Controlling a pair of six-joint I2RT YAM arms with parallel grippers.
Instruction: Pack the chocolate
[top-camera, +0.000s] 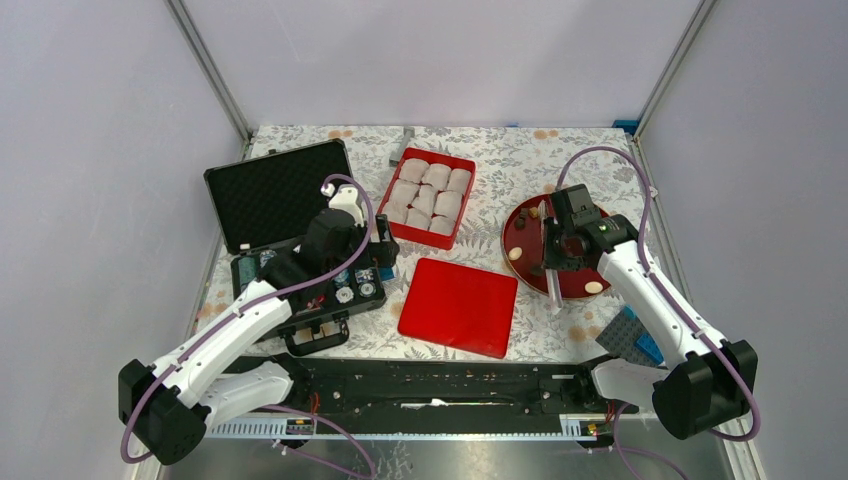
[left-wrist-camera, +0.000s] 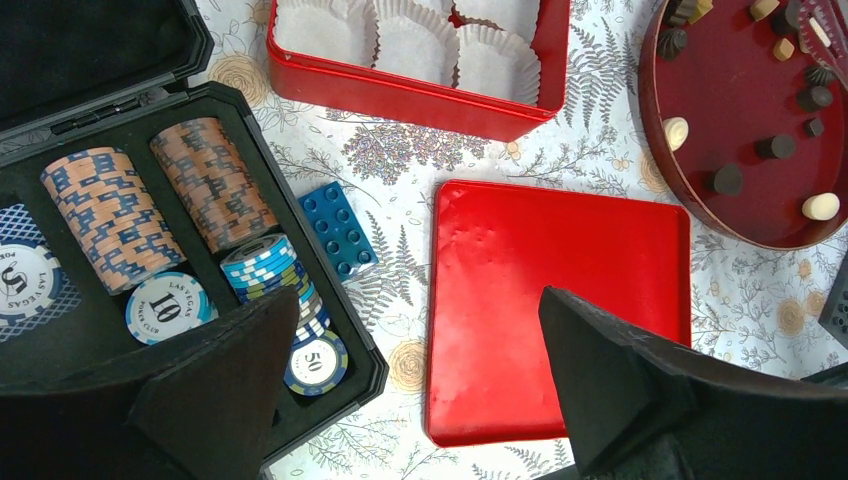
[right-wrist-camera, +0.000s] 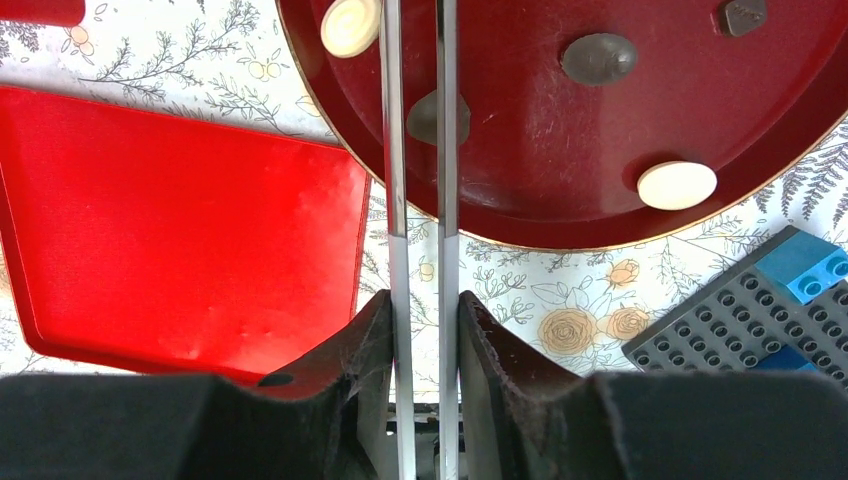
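Note:
The chocolate lies as several small lumps on a round dark red plate (top-camera: 522, 228): pale ones (right-wrist-camera: 677, 185) (right-wrist-camera: 350, 25) and dark ones (right-wrist-camera: 598, 57). My right gripper (right-wrist-camera: 421, 300) (top-camera: 551, 268) is shut on metal tongs (right-wrist-camera: 393, 150). The tongs reach over the plate's near edge, and one of their two arms passes over a dark lump (right-wrist-camera: 425, 115). Whether they touch it is not clear. My left gripper (left-wrist-camera: 418, 300) (top-camera: 383, 255) hangs open and empty between the chip case and the flat red lid (left-wrist-camera: 560, 300). The red box (top-camera: 466, 215) holds white paper cups (top-camera: 428, 197).
An open black case (top-camera: 275, 190) with striped poker chips (left-wrist-camera: 110, 215) sits at the left. A small blue brick (left-wrist-camera: 340, 228) lies beside it. A grey studded plate with blue bricks (top-camera: 628, 335) lies near the right arm. The red lid (top-camera: 458, 305) lies in the middle.

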